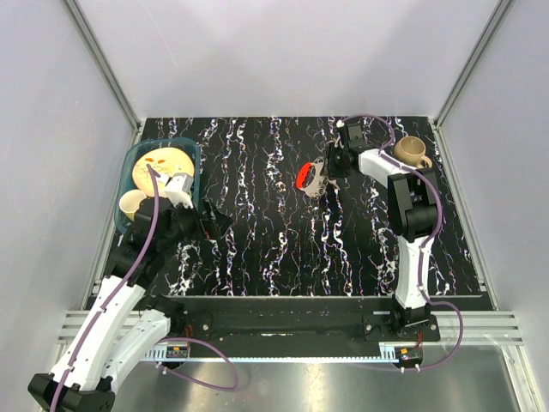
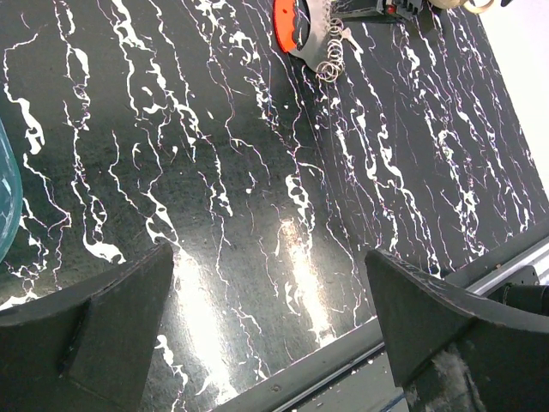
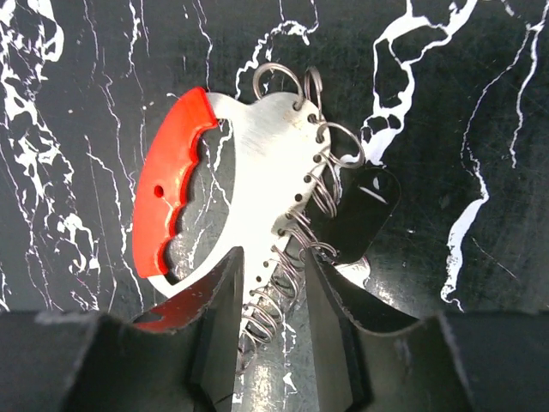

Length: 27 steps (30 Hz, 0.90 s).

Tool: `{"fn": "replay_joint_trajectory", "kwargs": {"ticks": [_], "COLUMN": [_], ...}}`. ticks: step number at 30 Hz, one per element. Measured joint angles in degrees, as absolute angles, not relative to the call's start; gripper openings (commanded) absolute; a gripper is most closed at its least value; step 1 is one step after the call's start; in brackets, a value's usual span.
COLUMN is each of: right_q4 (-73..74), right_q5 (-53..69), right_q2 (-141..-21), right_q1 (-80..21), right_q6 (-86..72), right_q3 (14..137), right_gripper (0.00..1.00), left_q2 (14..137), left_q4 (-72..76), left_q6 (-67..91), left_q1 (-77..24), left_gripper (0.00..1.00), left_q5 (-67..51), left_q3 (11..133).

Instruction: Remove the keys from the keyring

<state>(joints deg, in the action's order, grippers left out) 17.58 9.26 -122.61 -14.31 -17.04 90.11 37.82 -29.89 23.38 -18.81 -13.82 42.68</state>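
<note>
Now right gripper [image 3: 273, 266] straddles keyring [image 3: 274, 146], grasp unclear; left gripper [image 2: 268, 257] released, well apart; mug [image 1: 413, 152] nearby.

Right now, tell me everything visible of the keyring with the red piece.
The keyring is a flat, silvery metal plate, curved like a blade, with a red scalloped grip along one edge. Small wire rings thread holes down the other edge, and a black tag lies beside them. It lies flat on the marbled table, its lower end between the fingers of the right gripper.

I've got the keyring [image 3: 273, 163] lying flat mid-frame, silvery with a red edge, keyring [image 3: 277, 67] loops along its right side.
</note>
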Motion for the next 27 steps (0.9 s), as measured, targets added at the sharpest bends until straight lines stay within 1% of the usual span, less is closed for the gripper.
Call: {"fn": "replay_joint_trajectory", "kwargs": {"ticks": [7,11,14,15,17,18,21,27], "right_q4": [19.5,19.6,19.6,19.5,19.4,19.3,17.1,12.6], "right_q5": [10.1,10.1,10.2,10.3,10.8,11.3,13.9,22.0], "right_q2": [-123.9,-124.1,-124.8,-124.9,-124.9,-124.9,-124.2,-116.7], "right_q1": [-14.2,-14.2,-14.2,-14.2,-14.2,-14.2,-14.2,-14.2], "right_q6": [-16.0,-15.3,-14.9,-14.7,-14.1,-13.6,-11.9,-7.4], "right_q3": [90.5,90.5,90.7,90.8,90.7,90.7,88.8,77.9], "right_gripper": [0.37,0.33,0.25,0.17,0.07,0.00,0.00,0.00], "left_q2": [37.8,37.2,37.1,37.1,37.1,37.1,37.1,37.4], "left_q4": [-29.9,-29.8,-29.8,-29.7,-29.6,-29.4,-28.6,-27.9], "left_q6": [23.1,22.8,22.7,22.7,22.4,22.3,22.3,21.4], "left_q1": [-18.8,-18.8,-18.8,-18.8,-18.8,-18.8,-18.8,-18.8], "left_gripper": [0.96,0.96,0.95,0.95,0.95,0.95,0.95,0.95], "left_q5": [-14.9,-15.8,-16.2,-16.4,-16.9,-17.1,-17.6,-18.2], "left_q3": [42.5,42.1,42.0,41.9,41.8,41.7,41.2,40.4]}}
